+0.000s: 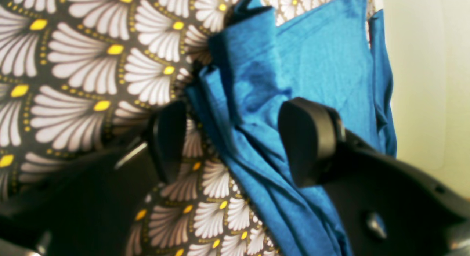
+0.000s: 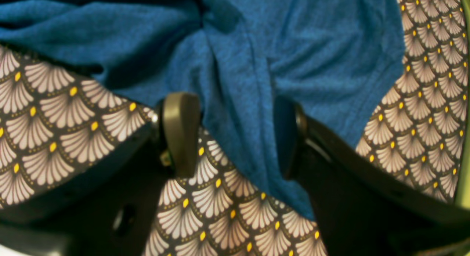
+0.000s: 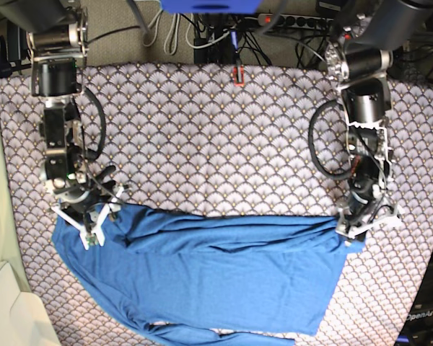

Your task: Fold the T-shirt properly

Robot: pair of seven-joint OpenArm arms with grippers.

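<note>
The T-shirt (image 3: 209,277) is lying spread across the near half of the table cloth (image 3: 202,137), its lower part reaching the near edge of the desk and one long sleeve trailing along that edge. Its far edge is running as a rumpled fold line from one gripper to the other.

At the shirt's far corner on the base view's left, the right gripper (image 3: 94,220) is hanging low over the fabric with its jaws spread. In the right wrist view, the right gripper (image 2: 235,134) is straddling a bunched ridge of the blue knit (image 2: 242,112); one fingertip (image 2: 181,133) is standing over bare patterned cloth just beside the shirt's edge, the other over the shirt itself. The ridge is lying between the pads with a gap on either side, so nothing is being pinched.

At the opposite far corner, on the base view's right, the left gripper (image 3: 355,222) is sitting right at the shirt's corner. The left wrist view is showing the left gripper (image 1: 231,142) parted as well, with a folded band of the shirt (image 1: 253,112) running up between the two pads. One pad (image 1: 170,138) is over the patterned cloth, apart from the fabric; the other (image 1: 306,138) is over the blue. Whether that pad is touching the shirt cannot be told.

Beyond both grippers, the far half of the desk is showing only the scallop-patterned cloth.
</note>
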